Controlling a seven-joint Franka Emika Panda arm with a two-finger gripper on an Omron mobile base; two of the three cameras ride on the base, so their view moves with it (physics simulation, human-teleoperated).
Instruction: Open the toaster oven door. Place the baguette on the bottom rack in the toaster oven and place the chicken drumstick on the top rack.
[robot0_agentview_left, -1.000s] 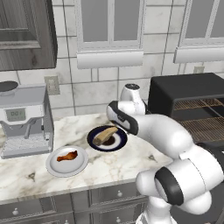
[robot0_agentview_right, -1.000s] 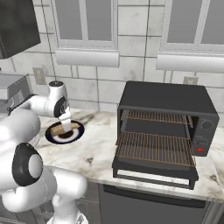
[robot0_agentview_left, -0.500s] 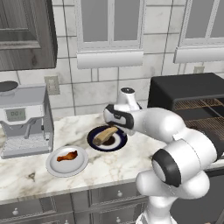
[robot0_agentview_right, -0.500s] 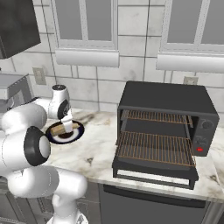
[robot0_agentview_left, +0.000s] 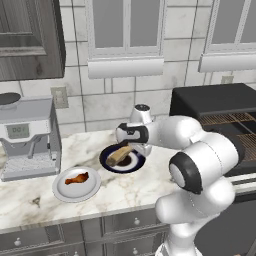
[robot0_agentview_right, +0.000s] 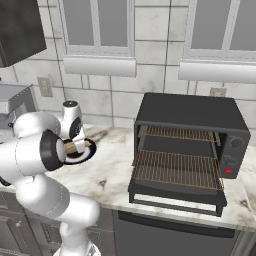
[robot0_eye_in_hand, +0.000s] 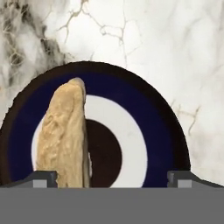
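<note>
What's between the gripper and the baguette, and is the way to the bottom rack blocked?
Nothing visible. The open gripper hangs right over the baguette on its dark plate. The toaster oven door is down, the bottom rack bare, the marble counter between them open.

I see the tan baguette (robot0_eye_in_hand: 63, 135) lying on its plate, the reddish drumstick (robot0_agentview_left: 76, 177) apart on another, and the black toaster oven (robot0_agentview_right: 192, 145) door (robot0_agentview_right: 175, 194) dropped open.

Bright, even rendered light, soft shadows, no glare; slightly coarse, blurry textures.
</note>
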